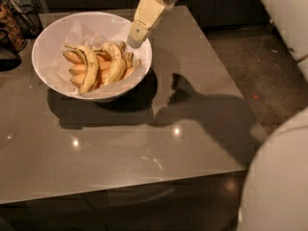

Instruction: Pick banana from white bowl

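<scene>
The white bowl (53,30) stands on the left back part of the grey table (144,143), lined with crinkled whitish paper. In it lies the freckled yellow banana (116,61), right of centre. A similar large banana with a dark line (90,67) lies to its left, and smaller orange-yellow bananas (73,57) lie around and under them. My gripper (132,36), on a cream-coloured arm coming down from the top, hangs over the bowl's right back rim, just above and right of the freckled banana. It holds nothing that I can see.
A dark basket (21,18) stands off the table's back left corner. The table's right edge drops to a speckled floor (269,71). White robot body parts fill the lower right (279,186) and upper right (288,18) corners.
</scene>
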`<state>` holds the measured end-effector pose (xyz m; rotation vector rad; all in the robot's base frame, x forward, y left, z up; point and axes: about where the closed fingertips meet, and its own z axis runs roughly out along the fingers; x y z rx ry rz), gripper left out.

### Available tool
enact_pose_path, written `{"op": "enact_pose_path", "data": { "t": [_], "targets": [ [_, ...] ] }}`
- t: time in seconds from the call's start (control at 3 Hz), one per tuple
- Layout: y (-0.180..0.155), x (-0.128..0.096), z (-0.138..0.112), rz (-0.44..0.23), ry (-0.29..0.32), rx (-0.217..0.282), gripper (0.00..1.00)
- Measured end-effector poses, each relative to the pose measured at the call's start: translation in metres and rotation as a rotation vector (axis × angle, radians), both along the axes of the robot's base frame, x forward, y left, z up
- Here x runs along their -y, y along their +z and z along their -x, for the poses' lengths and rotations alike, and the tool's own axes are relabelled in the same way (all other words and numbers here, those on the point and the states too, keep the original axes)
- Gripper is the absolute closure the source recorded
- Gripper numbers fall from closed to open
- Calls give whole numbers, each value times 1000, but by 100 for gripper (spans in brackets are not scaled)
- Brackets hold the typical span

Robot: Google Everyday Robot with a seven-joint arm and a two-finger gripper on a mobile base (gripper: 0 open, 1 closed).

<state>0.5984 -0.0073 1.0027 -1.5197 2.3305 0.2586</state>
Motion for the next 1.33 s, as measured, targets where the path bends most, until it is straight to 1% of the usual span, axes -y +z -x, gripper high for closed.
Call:
{"op": "enact_pose_path", "data": {
  "t": [0.33,0.67,1.0,1.33],
  "targets": [
    [-9,-7,-23,-24,-31,-9,0],
    [-7,-7,-16,-89,-1,-26,0],
    [-7,0,-1,-134,17,-60,0],
    [-10,-5,6,-142,44,-86,0]
  ]
}}
